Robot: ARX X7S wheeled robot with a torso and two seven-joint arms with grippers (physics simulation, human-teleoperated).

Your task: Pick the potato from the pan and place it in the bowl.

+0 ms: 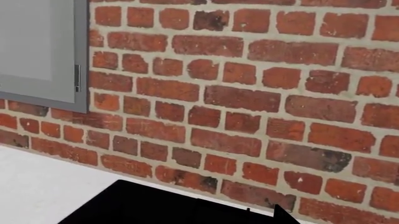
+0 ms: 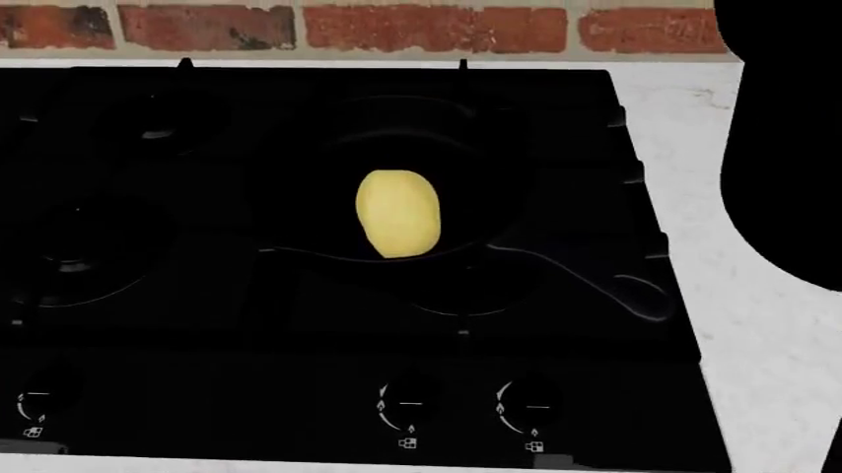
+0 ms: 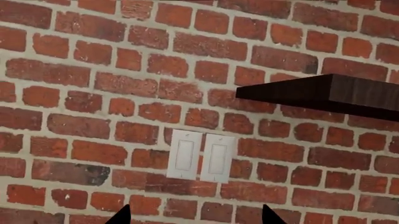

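The pale-yellow potato [image 2: 397,213] lies in the black pan [image 2: 467,158], which sits on the black stove [image 2: 158,296] in the head view. The pan's long handle [image 2: 586,278] points toward the front right. The bowl is out of view. Neither gripper is near the potato; both wrist views face the brick wall. My right gripper [image 3: 194,217] is open, its two dark fingertips [image 3: 122,215] wide apart with nothing between them. Of my left gripper [image 1: 203,219] only one fingertip [image 1: 283,213] stands out, far to the side; the other blends with the black stove corner.
White counter [image 2: 770,355] borders the stove on the right, with the brick wall [image 2: 421,25] behind. A black part of my right arm [image 2: 790,148] hangs over the counter. Stove knobs [image 2: 410,402] line the front. A grey cabinet [image 1: 40,51], wall switches [image 3: 201,156] and a dark shelf [image 3: 324,91] are on the wall.
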